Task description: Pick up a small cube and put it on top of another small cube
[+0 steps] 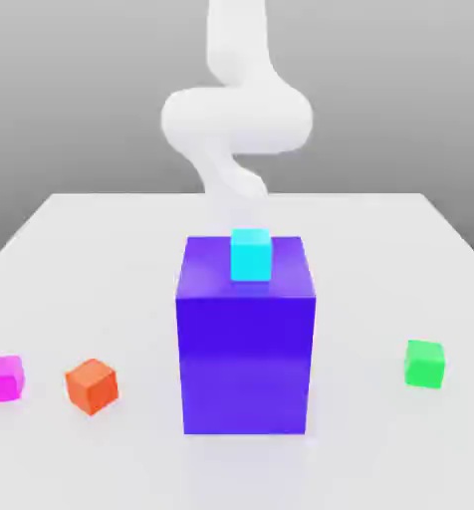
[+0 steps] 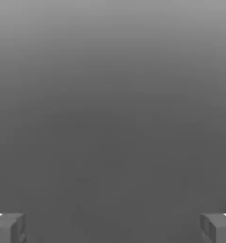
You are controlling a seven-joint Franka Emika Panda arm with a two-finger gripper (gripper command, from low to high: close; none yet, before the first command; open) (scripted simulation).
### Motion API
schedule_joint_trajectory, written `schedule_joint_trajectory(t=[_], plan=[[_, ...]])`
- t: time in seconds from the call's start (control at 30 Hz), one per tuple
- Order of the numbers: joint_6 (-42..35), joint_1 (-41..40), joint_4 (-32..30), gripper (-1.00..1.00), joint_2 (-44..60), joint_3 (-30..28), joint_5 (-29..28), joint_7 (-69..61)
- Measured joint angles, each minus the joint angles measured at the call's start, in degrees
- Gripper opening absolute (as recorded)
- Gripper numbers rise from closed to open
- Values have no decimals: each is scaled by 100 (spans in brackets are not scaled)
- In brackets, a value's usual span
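The small magenta-pink cube (image 1: 3,379) lies on the white table near the front, at the exterior view's far left. A small orange-red cube (image 1: 92,385) sits just to its right, apart from it. My white arm (image 1: 236,120) rises behind the big blue-violet block (image 1: 246,349), well away from both cubes. In the hand view my gripper (image 2: 113,228) is open, its two grey fingertips (image 2: 8,228) spread wide with nothing between them, facing a plain grey background.
A small cyan cube (image 1: 249,254) rests on top of the big blue-violet block in the middle of the table (image 1: 102,259). A small green cube (image 1: 424,363) sits at the exterior view's right, near the front.
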Motion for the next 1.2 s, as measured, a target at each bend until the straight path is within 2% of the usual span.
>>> schedule_joint_trajectory(t=[0.33, 0.63, 0.77, 0.93, 1.13, 1.17, 1.2], plan=[[833, 196, -449, 0, 1905, -1716, 364, -2304], [1529, -61, -834, 0, 3724, -2915, 1330, -4802], [1812, -531, -995, 0, 4568, -3032, 1837, -5968], [2226, -1240, -1187, 0, 5526, -2952, 2166, -7154], [2909, -2241, -934, 0, 6575, -1842, 3216, -8092], [2977, -2343, -904, -100, 6673, -1719, 3327, -8178], [2977, -2343, -904, -100, 6673, -1719, 3327, -8178]])
